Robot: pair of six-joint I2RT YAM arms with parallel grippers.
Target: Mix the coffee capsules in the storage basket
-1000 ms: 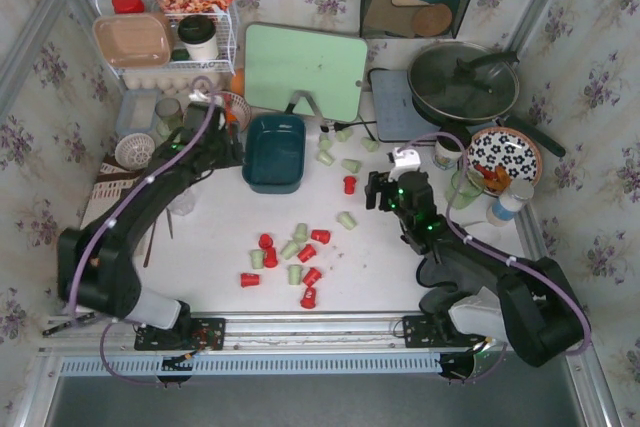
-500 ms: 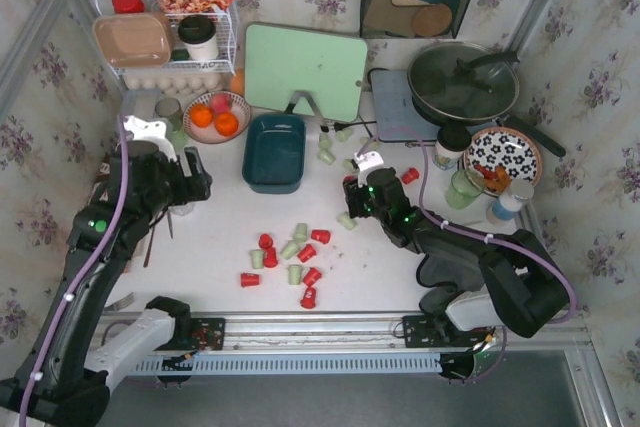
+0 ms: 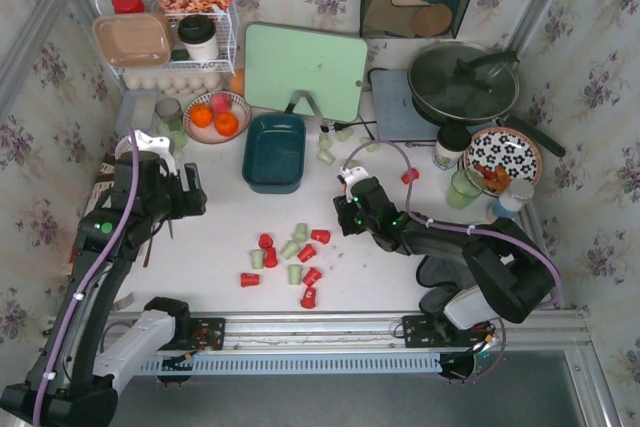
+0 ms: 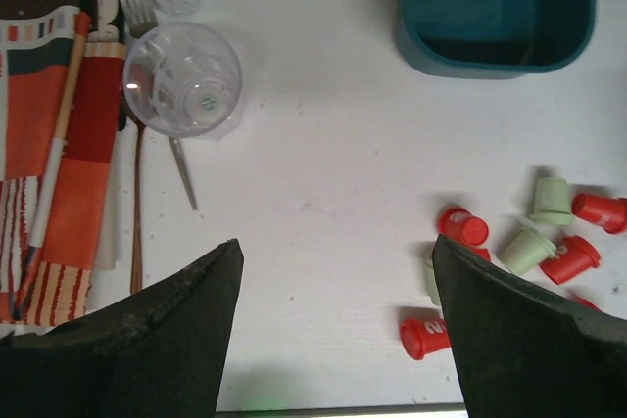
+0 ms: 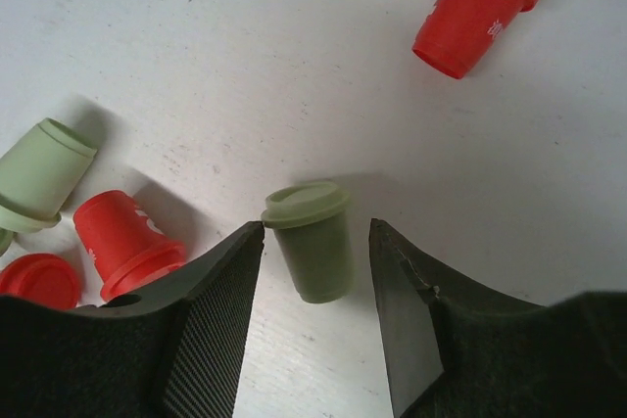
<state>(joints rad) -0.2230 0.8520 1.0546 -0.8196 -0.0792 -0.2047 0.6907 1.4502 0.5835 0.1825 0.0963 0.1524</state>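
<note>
The dark teal storage basket (image 3: pixel 274 152) stands at the middle back and looks empty; its near wall (image 4: pixel 495 58) shows in the left wrist view. Red and pale green coffee capsules (image 3: pixel 290 257) lie scattered on the table in front of it, and a few more (image 3: pixel 325 152) lie to its right. My left gripper (image 3: pixel 195 192) hovers open over bare table (image 4: pixel 336 242), left of the capsules (image 4: pixel 529 242). My right gripper (image 3: pixel 348 215) is low on the table, its jaws (image 5: pixel 316 226) straddling one pale green capsule (image 5: pixel 313 242). The left finger touches its rim; a gap remains on the right.
A glass (image 4: pixel 183 77), cutlery and a striped mat lie at the left. A bowl of oranges (image 3: pixel 216 115), a wire rack (image 3: pixel 165 37), a green cutting board (image 3: pixel 305 69), a lidded pan (image 3: pixel 462 82), a patterned plate (image 3: pixel 505 155) and a green cup (image 3: pixel 464 187) line the back and right.
My left arm has pulled back from beside the basket to the left. My right gripper has moved left to a pale green capsule and its jaws have narrowed around it.
</note>
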